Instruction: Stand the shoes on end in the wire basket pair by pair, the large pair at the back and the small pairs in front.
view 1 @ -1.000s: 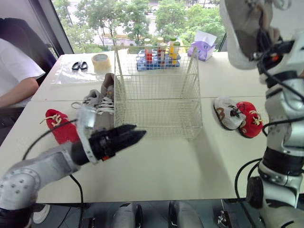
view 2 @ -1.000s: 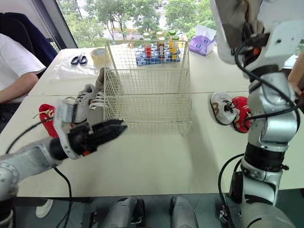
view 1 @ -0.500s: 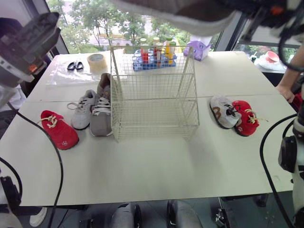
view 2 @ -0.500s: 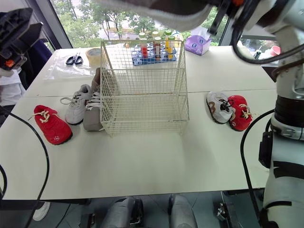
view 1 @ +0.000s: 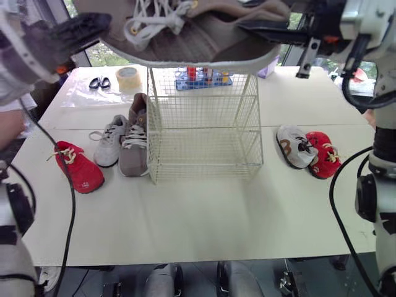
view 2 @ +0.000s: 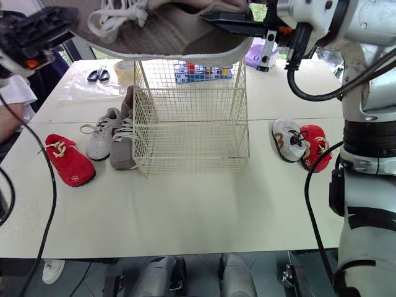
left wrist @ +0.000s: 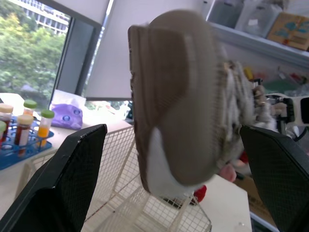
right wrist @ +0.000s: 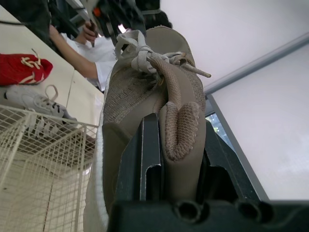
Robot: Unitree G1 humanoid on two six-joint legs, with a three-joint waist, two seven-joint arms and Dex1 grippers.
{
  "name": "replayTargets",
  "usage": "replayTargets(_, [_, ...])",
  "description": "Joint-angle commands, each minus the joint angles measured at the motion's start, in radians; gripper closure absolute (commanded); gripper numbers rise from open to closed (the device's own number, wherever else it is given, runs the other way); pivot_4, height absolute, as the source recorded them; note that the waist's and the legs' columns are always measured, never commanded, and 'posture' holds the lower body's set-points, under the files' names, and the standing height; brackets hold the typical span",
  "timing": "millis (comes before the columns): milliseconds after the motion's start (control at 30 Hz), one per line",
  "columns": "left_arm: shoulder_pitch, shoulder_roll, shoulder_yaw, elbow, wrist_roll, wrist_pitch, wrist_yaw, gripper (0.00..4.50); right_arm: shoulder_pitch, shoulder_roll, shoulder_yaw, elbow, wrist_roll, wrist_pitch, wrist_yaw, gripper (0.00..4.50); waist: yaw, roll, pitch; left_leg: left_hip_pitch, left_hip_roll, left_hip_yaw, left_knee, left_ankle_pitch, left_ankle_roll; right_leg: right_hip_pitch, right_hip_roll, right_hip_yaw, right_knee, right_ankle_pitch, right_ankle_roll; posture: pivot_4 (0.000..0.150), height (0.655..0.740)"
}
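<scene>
A large tan shoe (view 1: 185,37) hangs sideways high over the wire basket (view 1: 201,167), sole down. My right gripper (view 1: 250,26) is shut on its heel collar, as seen in the right wrist view (right wrist: 176,121). My left gripper (view 1: 93,25) is open at the toe end, its fingers (left wrist: 72,164) spread wide with the shoe's toe (left wrist: 169,96) out between them. The other large shoe (view 1: 133,139), a small grey shoe (view 1: 108,142) and a small red shoe (view 1: 77,168) lie left of the basket. Another small grey shoe (view 1: 296,147) and red shoe (view 1: 322,153) lie to its right.
Behind the basket stand a blue rack of tubes (view 1: 204,75) and a purple tissue box (view 2: 260,52). Scissors (view 1: 99,82) and a tape roll (view 1: 129,78) lie at the back left. A person's arm (view 2: 12,105) rests at the table's left edge.
The right gripper has swung the tan shoe leftwards over the basket. The left gripper has risen from low over the table's front to the shoe's toe. The camera has hardly shifted.
</scene>
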Motion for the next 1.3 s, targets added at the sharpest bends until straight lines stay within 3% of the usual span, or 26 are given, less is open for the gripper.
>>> replayTargets(33, [-0.078,-0.007,0.003,0.044,0.062,0.021,-0.104,0.80,-0.012,-0.004,-0.033,-0.052,0.011,0.006,-0.013,4.28,0.000,0.000,0.000,0.000,0.000,0.000,0.000,0.000,0.000,0.000,0.000,0.000,0.000,0.000,0.000,0.150,0.7400])
replayTargets(200, [-0.098,-0.024,0.014,0.067,0.109,0.067,-0.187,3.30,0.009,-0.013,-0.038,-0.079,0.009,0.026,-0.017,4.28,-0.004,0.000,0.000,0.000,0.001,0.000,0.000,0.000,0.000,-0.001,0.000,0.000,0.000,0.000,0.000,0.150,0.7400])
replayTargets(233, [-0.095,-0.032,0.024,0.058,0.110,0.075,-0.182,3.62,0.014,-0.015,-0.039,-0.085,0.010,0.038,-0.020,4.28,-0.003,0.000,0.000,0.000,0.001,0.000,0.000,0.000,0.000,-0.001,0.000,0.000,0.000,0.000,0.000,0.150,0.7400])
replayTargets(400, [-0.076,-0.075,0.116,0.035,0.086,0.112,-0.124,3.62,0.041,-0.013,-0.063,-0.108,0.028,0.122,-0.070,4.28,0.001,0.000,0.000,0.000,0.001,-0.002,0.001,0.000,0.000,-0.001,-0.001,0.000,0.001,0.000,0.000,0.150,0.7400])
replayTargets(433, [-0.066,-0.088,0.145,0.032,0.078,0.114,-0.098,3.66,0.054,-0.010,-0.080,-0.112,0.040,0.157,-0.095,3.27,0.002,0.000,0.000,0.000,0.001,-0.002,0.001,0.000,0.000,-0.001,-0.001,0.000,0.001,0.000,0.000,0.150,0.7400])
replayTargets(533, [-0.003,-0.133,0.273,-0.004,0.027,0.120,0.017,3.66,0.121,-0.002,-0.186,-0.133,0.115,0.310,-0.224,1.86,0.002,-0.001,0.000,0.000,0.001,-0.003,0.001,0.000,0.000,0.000,-0.003,0.000,0.002,0.001,0.001,0.150,0.7400])
replayTargets(633, [0.087,-0.214,0.422,-0.098,-0.051,0.105,0.173,3.66,0.192,0.070,-0.399,-0.137,0.315,0.504,-0.447,0.25,0.002,-0.002,-0.001,0.000,0.001,-0.003,0.002,0.000,0.000,0.001,-0.004,0.000,0.003,0.002,0.002,0.150,0.7400])
replayTargets(667, [0.105,-0.249,0.465,-0.128,-0.085,0.093,0.228,3.66,0.215,0.095,-0.456,-0.132,0.363,0.540,-0.509,0.04,0.002,-0.002,0.000,0.001,0.001,-0.004,0.002,0.000,0.000,0.001,-0.005,0.000,0.003,0.002,0.002,0.150,0.7400])
replayTargets(800, [0.159,-0.410,0.574,-0.276,-0.216,0.031,0.432,3.66,0.316,0.252,-0.606,-0.152,0.630,0.691,-0.726,0.04,0.004,-0.002,-0.001,0.001,0.000,-0.005,0.002,0.000,0.000,0.002,-0.007,-0.002,0.002,0.002,0.002,0.150,0.7400])
replayTargets(933, [0.198,-0.614,0.559,-0.421,-0.193,-0.144,0.600,3.66,0.372,0.474,-0.520,-0.228,0.799,0.726,-0.842,0.04,-0.001,-0.002,-0.001,0.004,0.000,-0.004,0.002,0.000,0.000,0.004,-0.008,-0.002,0.002,0.003,0.002,0.150,0.7400])
replayTargets(1100, [0.256,-0.736,0.489,-0.528,-0.232,-0.210,0.623,3.66,0.322,0.677,-0.381,-0.230,0.747,0.623,-0.907,0.04,-0.003,-0.002,-0.001,0.006,0.000,-0.003,0.001,0.001,-0.001,0.002,-0.006,0.000,0.006,0.003,0.001,0.150,0.7400])
replayTargets(1300, [0.311,-0.776,0.438,-0.563,-0.280,-0.230,0.655,3.66,0.273,0.739,-0.319,-0.187,0.714,0.533,-0.906,0.04,0.003,-0.002,-0.001,0.004,-0.001,-0.004,0.001,0.000,0.000,0.004,-0.005,0.000,0.005,0.004,0.002,0.150,0.7400])
